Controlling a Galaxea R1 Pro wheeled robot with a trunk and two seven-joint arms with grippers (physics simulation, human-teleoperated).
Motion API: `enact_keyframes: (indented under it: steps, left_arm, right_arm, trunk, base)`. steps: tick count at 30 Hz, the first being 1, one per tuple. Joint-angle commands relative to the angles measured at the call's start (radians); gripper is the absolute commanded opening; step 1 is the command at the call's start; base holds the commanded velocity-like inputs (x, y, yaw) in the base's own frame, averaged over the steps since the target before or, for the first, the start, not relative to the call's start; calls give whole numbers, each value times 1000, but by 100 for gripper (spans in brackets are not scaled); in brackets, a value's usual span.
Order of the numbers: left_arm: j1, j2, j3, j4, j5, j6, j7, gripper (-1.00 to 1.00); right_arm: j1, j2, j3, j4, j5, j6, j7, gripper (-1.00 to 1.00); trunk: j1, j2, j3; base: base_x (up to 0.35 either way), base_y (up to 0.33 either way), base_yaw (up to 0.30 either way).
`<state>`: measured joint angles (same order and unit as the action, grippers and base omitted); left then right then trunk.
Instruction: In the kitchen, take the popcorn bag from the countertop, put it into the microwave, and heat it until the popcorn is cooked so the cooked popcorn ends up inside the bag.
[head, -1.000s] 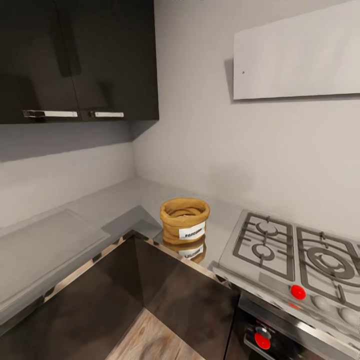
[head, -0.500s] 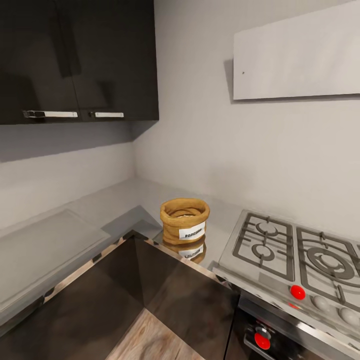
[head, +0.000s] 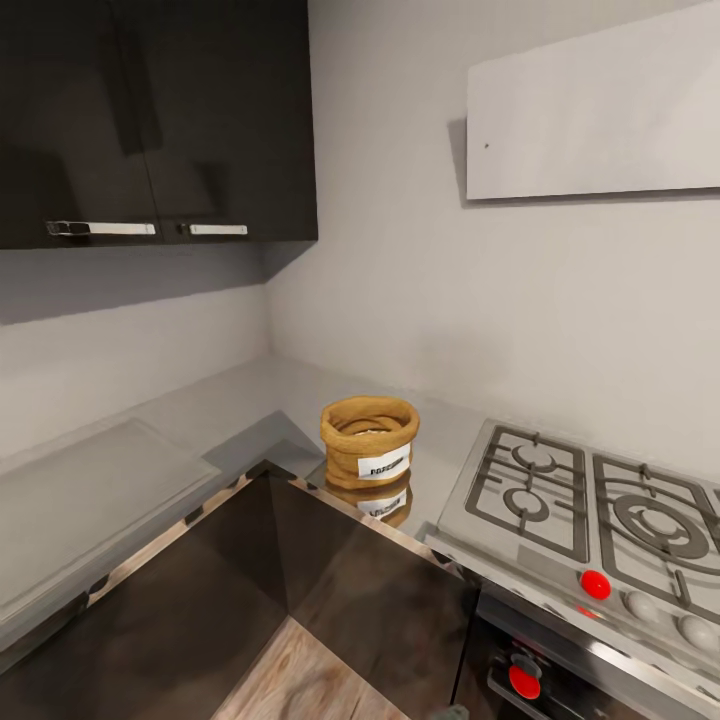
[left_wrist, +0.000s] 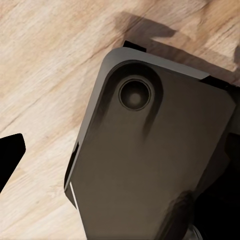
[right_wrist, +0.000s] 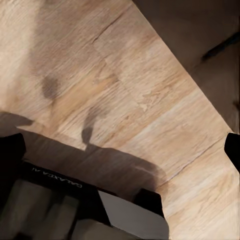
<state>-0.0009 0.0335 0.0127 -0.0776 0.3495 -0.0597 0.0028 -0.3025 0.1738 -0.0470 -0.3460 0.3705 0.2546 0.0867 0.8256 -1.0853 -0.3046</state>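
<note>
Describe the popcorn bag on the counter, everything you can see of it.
The popcorn bag is a small tan burlap sack with a thick rolled rim and a white label on its front, the print too blurred to read. It stands upright and open on the grey countertop in the corner, just left of the gas hob. Something pale shows inside. Its reflection shows on the glossy surface below.

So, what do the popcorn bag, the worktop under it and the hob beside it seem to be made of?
The popcorn bag: coarse tan woven cloth, probably burlap, with a thick rolled rim and a white paper-like label.
The countertop: smooth grey, glossy, perhaps metal; it mirrors the bag.
The gas hob: brushed steel-looking plate with grey grates and a red knob.
</note>
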Motion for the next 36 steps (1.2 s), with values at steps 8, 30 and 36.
enact_keyframes:
  steps: [8,30,36]
  left_arm:
    - [0,-1,1,-1,3,-2,0,100]
    - [0,-1,0,0,2,-1,0,100]
    - [0,-1,0,0,2,-2,0,100]
  right_arm:
    - [0,1,113,-521,7,365,189,100]
    - [-382,1,195,-1001,-3,793,283,100]
    - [-512,1,95,-1000,3,793,279,100]
  trunk:
    - [0,-1,-1]
    - [0,-1,-1]
    - [0,-1,-1]
  base:
    - [0,0,0]
    - [0,0,0]
    - [0,0,0]
